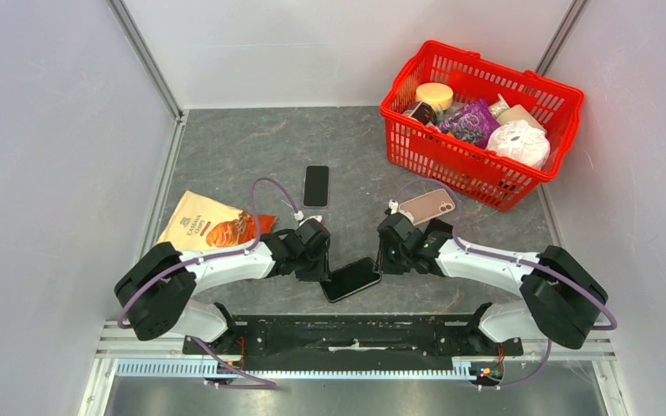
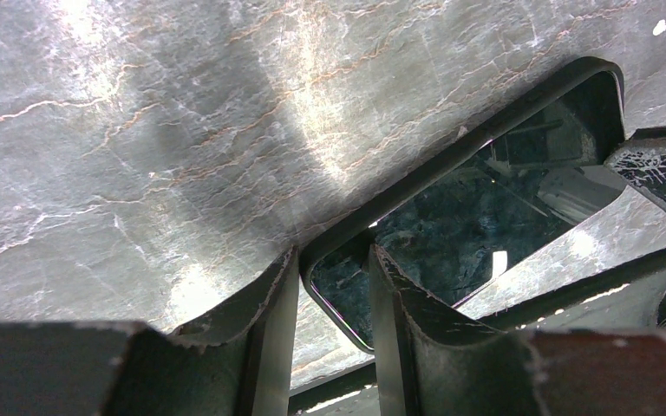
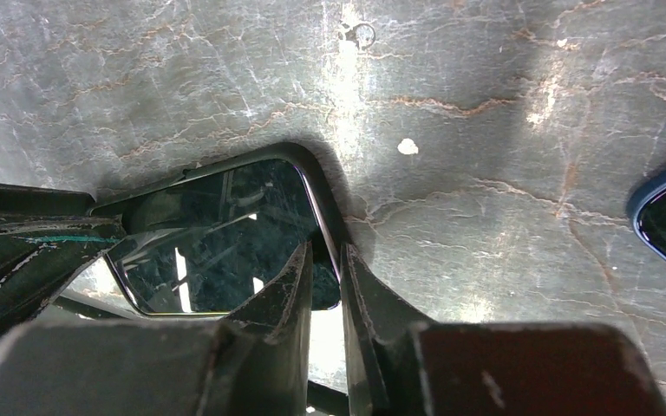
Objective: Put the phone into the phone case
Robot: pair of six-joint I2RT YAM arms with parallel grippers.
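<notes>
Left wrist: left fingers (image 2: 264,321) clamp black phone case (image 2: 451,154) corner between them, phone (image 2: 460,234) inside | right wrist: right fingers (image 3: 288,290) straddle case rim, grip cannot be told

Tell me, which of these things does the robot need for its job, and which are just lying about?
In the job: phone, with the black case round its edge; left hand and right hand, one at each end of it.

Just lying about: second black phone, pink phone, chips bag, filled red basket.
</notes>
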